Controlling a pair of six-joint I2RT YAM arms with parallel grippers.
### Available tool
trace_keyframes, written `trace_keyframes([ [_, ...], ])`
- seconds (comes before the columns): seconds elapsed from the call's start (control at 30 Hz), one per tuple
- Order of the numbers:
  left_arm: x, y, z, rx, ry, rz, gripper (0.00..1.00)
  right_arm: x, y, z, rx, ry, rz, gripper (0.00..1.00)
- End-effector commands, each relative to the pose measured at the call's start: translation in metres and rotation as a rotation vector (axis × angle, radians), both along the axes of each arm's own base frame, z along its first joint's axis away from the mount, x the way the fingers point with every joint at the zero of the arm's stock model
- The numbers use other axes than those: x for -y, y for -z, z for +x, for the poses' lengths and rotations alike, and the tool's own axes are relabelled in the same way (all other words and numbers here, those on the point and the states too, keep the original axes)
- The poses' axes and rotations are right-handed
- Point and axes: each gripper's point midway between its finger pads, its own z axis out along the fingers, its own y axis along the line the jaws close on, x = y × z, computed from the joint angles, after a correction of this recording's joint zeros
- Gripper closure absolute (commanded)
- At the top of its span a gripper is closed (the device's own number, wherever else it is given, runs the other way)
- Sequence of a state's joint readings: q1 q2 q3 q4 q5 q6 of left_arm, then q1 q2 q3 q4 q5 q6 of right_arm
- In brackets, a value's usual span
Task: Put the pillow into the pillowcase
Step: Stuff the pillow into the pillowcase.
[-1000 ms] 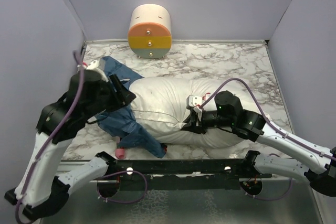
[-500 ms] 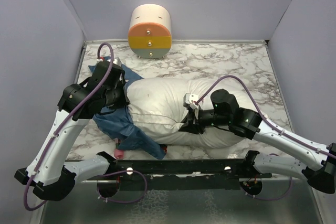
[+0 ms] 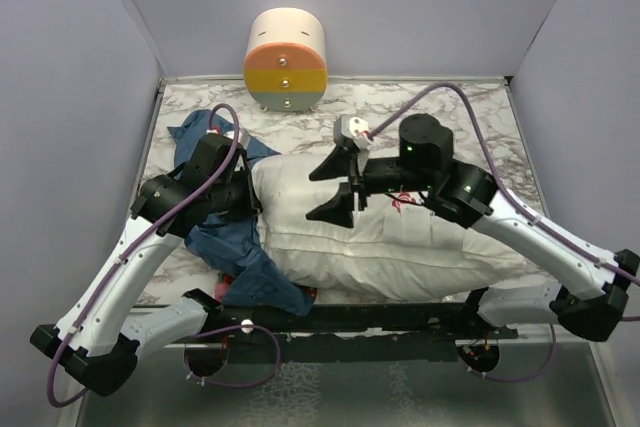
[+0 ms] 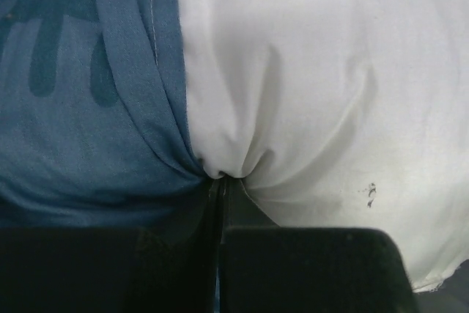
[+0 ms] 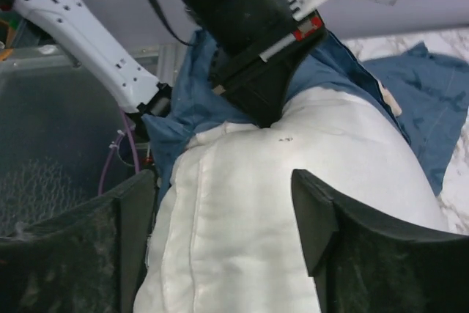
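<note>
while left jaws pinch pillowcase [image 4: 80, 108] and pillow [image 4: 315, 71], right jaws hang spread above.

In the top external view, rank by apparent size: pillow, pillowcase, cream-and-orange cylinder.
1. pillow: clearly the largest.
2. pillowcase: second by what shows, though it is partly covered.
3. cream-and-orange cylinder: smallest, but it stands farthest back, so its real size against the pillowcase is unsure.
</note>
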State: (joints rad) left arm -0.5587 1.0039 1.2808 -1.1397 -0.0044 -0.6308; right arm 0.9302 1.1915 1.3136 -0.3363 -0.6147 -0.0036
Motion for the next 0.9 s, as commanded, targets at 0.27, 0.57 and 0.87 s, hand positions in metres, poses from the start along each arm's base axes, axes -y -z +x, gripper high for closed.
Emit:
trace_keyframes([
  [0.27, 0.029, -0.023, 0.017, 0.144, 0.061, -0.165, 1.0, 0.007, 0.174, 0.095, -0.082, 0.395, -0.576, 0.66],
  [0.57, 0.102, -0.032, 0.072, 0.243, 0.257, -0.333, 1.0, 0.028, 0.038, 0.192, 0.346, 0.737, -0.356, 0.99],
  [0.87, 0.154, -0.044, 0.135, 0.349, 0.294, -0.455, 1.0, 0.023, -0.07, 0.194, 0.556, 0.711, -0.088, 0.99],
])
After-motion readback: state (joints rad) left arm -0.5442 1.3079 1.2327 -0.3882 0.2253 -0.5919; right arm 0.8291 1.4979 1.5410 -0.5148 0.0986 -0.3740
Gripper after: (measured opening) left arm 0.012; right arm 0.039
